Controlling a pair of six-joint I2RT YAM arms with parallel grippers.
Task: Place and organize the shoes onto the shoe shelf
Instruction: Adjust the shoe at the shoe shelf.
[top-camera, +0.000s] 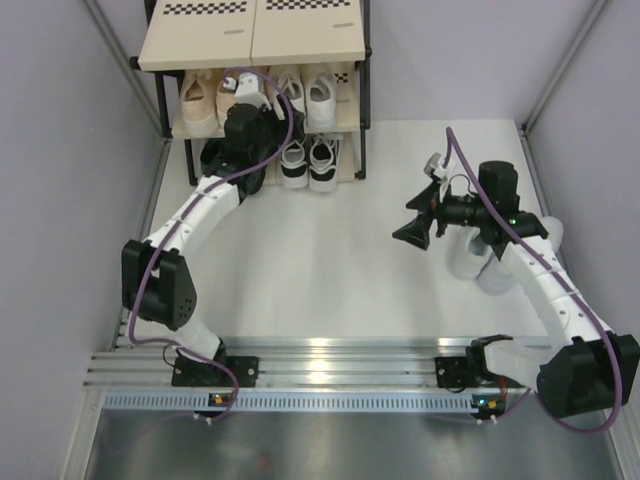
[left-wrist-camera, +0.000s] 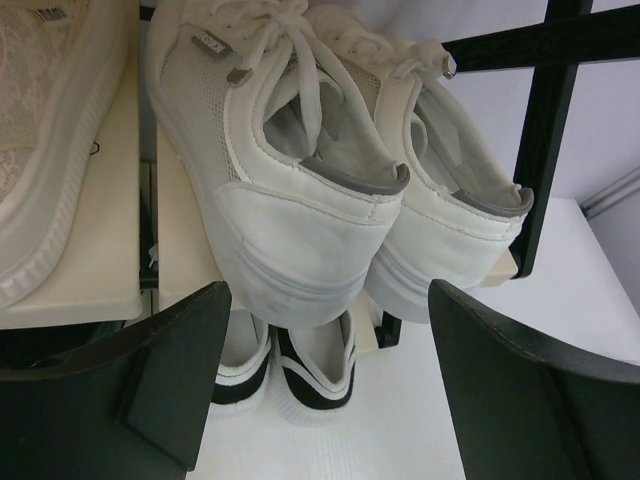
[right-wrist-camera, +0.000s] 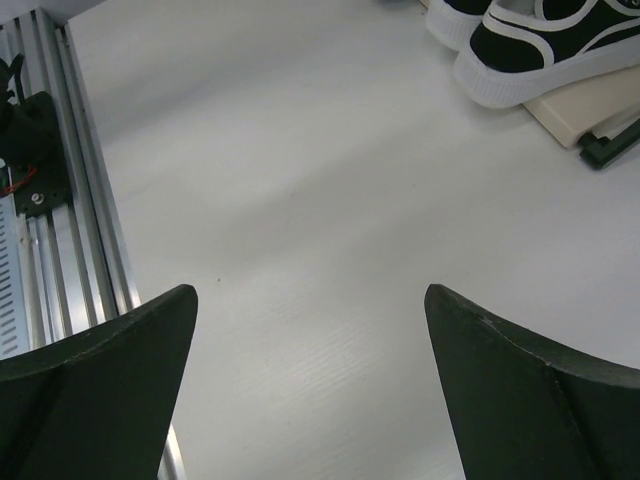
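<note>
Puts the white sneakers (left-wrist-camera: 310, 230) just ahead of and slightly above the spread, empty left gripper (left-wrist-camera: 330, 292), heels toward it and long axes pointing straight away on the shoe shelf's (left-wrist-camera: 548, 140) middle board, far from the equally spread right gripper (right-wrist-camera: 310, 295).

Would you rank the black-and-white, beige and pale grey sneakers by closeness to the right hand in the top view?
From the right hand:
1. Pale grey sneakers, on the table beside it.
2. Black-and-white sneakers, shoe shelf's bottom tier.
3. Beige sneakers, middle tier, left.
</note>
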